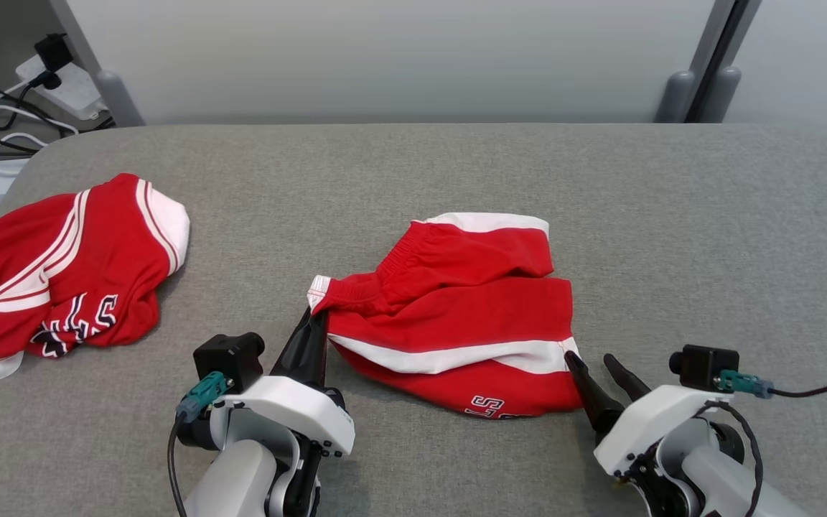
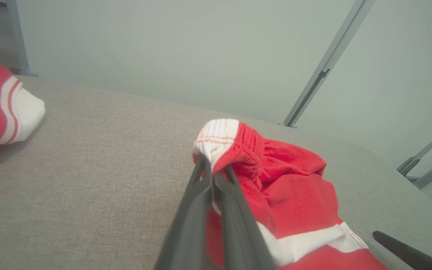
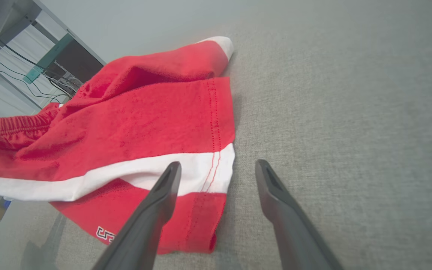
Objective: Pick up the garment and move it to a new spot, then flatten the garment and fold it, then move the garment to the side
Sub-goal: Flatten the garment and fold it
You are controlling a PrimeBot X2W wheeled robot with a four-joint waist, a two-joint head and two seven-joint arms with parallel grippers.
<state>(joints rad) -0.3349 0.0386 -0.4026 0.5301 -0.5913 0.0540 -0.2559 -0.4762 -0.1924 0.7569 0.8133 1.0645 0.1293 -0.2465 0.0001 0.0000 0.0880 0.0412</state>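
The garment (image 1: 471, 309) is a pair of red shorts with white stripes, lying rumpled on the grey table (image 1: 456, 165) at its middle. My left gripper (image 1: 319, 314) is shut on the white-edged waistband corner (image 2: 218, 137) at the garment's left end. My right gripper (image 1: 591, 359) stands open at the garment's right hem (image 3: 216, 172), one finger (image 3: 163, 187) over the white stripe, the other finger (image 3: 272, 183) over bare table, nothing held between them.
A second red and white garment (image 1: 62, 273) lies bunched at the table's left edge. Cables and a power strip (image 1: 62, 86) sit beyond the far left corner. Metal frame posts (image 1: 708, 64) stand behind the table. Bare table stretches to the right and far side.
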